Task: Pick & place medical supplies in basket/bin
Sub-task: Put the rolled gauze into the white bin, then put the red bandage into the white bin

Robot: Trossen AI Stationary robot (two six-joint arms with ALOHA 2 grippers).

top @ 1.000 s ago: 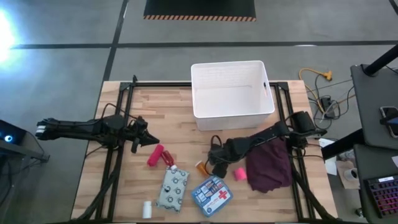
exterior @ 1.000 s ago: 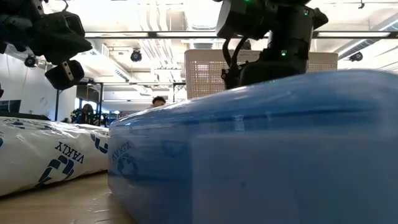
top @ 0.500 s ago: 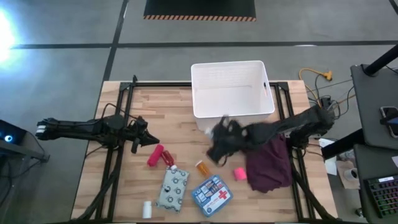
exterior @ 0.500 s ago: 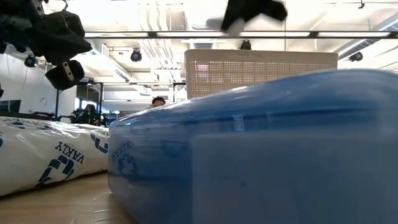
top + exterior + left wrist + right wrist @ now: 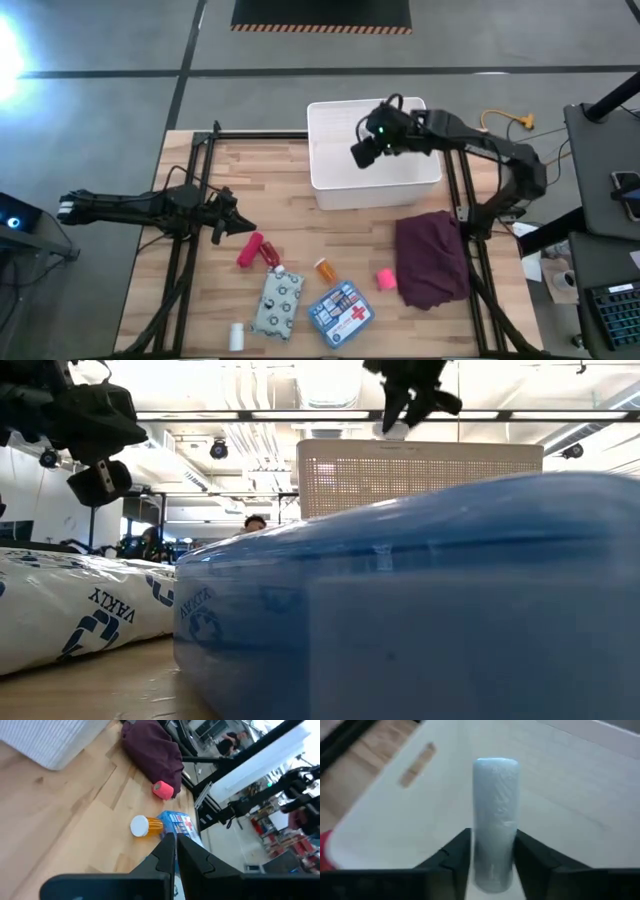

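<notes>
My right gripper hovers above the white bin, shut on a pale bluish-white cylinder; the low view shows it high up. My left gripper waits shut over the table's left part. On the near table lie the red tube, dotted pouch, blue first-aid box, orange pill bottle, pink block and a small white bottle. My right gripper pinches the pale cylinder between its two fingers, one on each side of its lower half. The cylinder runs along the fingers and sticks out past their tips. It is lifted clear, above the inside of the bin.
A dark maroon cloth lies on the table's right side, next to the pink block. The bin's wall has a handle slot. In the low view the blue box fills the foreground. Bare wood lies between the bin and the items.
My right gripper has risen from the table near the orange pill bottle and swung toward the far edge, ending above the bin with the pale cylinder in its fingers. The other items lie as before.
</notes>
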